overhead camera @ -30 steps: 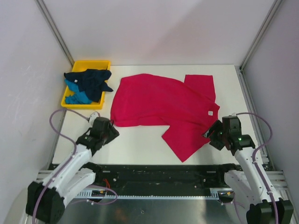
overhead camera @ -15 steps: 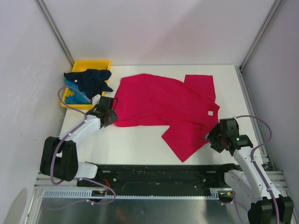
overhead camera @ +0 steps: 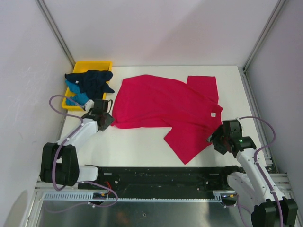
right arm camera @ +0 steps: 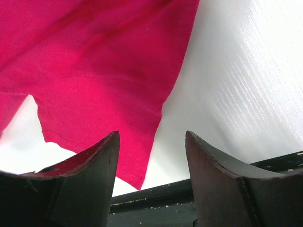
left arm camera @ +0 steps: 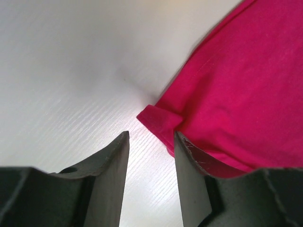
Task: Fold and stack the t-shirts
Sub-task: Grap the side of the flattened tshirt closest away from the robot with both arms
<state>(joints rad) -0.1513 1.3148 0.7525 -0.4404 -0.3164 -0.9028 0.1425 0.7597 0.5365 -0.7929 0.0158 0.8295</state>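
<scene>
Smooth crimson-pink t-shirt (overhead camera: 161, 101) lies spread mid-counter (overhead camera: 142, 144). Crumpled navy t-shirt (overhead camera: 92, 80) and teal t-shirt (overhead camera: 75, 98) fill the far-left corner's yellow tray (overhead camera: 94, 63). Left fingers (left arm camera: 118, 156) stand narrowly apart by the crimson hem; right fingers (right arm camera: 110, 146) spread wide, empty.

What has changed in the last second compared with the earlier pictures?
The left gripper reached forward to the near left corner of the crimson t-shirt, then shifted slightly left; its jaws are open, gripping nothing. The right gripper, also open, barely moved. The shirt, the yellow tray and the navy t-shirt in it stayed put.
</scene>
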